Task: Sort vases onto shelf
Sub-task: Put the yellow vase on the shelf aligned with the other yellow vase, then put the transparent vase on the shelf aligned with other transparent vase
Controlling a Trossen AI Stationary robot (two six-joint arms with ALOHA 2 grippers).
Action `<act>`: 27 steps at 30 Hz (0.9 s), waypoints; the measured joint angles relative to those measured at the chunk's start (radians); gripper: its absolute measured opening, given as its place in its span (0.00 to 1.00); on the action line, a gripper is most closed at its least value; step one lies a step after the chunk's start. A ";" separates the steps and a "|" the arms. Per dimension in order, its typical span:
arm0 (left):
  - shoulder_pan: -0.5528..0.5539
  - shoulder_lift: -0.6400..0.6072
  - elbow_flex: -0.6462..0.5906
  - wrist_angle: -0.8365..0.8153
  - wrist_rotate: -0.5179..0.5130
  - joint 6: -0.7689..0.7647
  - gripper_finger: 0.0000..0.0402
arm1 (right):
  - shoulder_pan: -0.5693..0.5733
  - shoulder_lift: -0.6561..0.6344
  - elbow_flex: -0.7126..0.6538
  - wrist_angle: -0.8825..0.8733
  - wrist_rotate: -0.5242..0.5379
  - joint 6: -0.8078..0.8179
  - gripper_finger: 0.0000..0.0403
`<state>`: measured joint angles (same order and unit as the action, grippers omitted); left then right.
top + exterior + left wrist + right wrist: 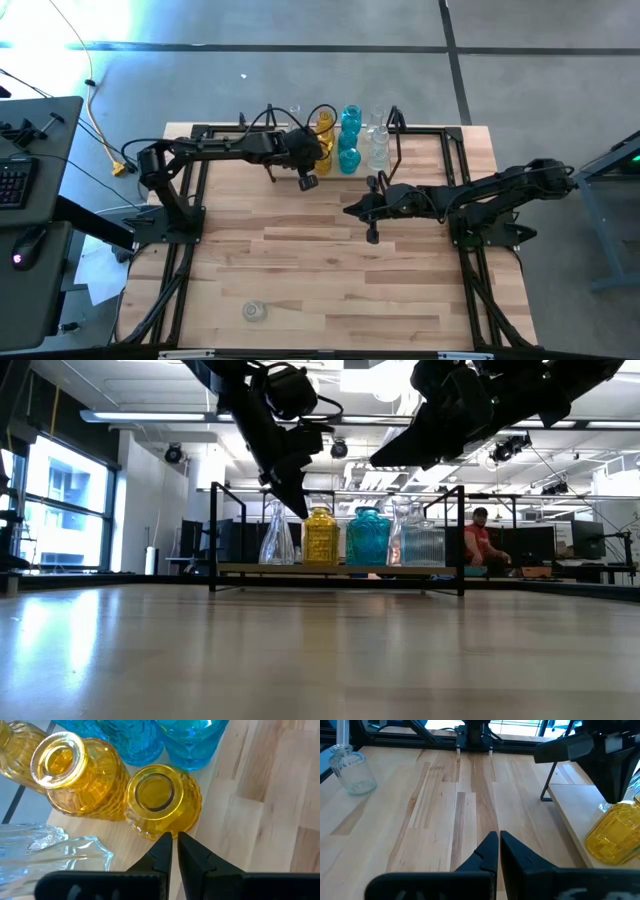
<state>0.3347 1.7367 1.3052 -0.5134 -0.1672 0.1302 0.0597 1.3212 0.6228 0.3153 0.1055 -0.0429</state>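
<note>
My left gripper (174,840) hangs pinched shut and empty right over the amber vase (161,800) on the shelf (415,150). Any drift could clip its rim and topple the row. Right gripper (498,841) is shut mid-table; one clear vase (256,312) sits unsorted.

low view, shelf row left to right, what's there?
Clear vase → amber vase → teal vase → clear ribbed vase, all standing on the shelf. A further clear vase behind the ribbed one overlaps too much to place.
</note>
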 joint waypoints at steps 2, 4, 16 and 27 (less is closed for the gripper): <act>0.000 0.000 0.000 0.000 0.000 0.002 0.05 | 0.000 0.000 0.000 0.000 0.000 0.000 0.00; 0.000 0.003 0.000 0.012 0.001 0.002 0.05 | 0.000 0.000 0.000 0.000 0.000 0.000 0.00; 0.000 0.007 0.000 0.056 0.008 0.006 0.05 | 0.000 0.000 0.000 -0.001 0.000 0.000 0.00; -0.109 -0.132 0.065 -0.089 0.076 0.021 0.05 | 0.000 0.000 0.000 0.002 0.001 -0.021 0.00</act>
<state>0.2255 1.6051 1.3701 -0.6023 -0.0912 0.1510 0.0599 1.3211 0.6228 0.3169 0.1060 -0.0635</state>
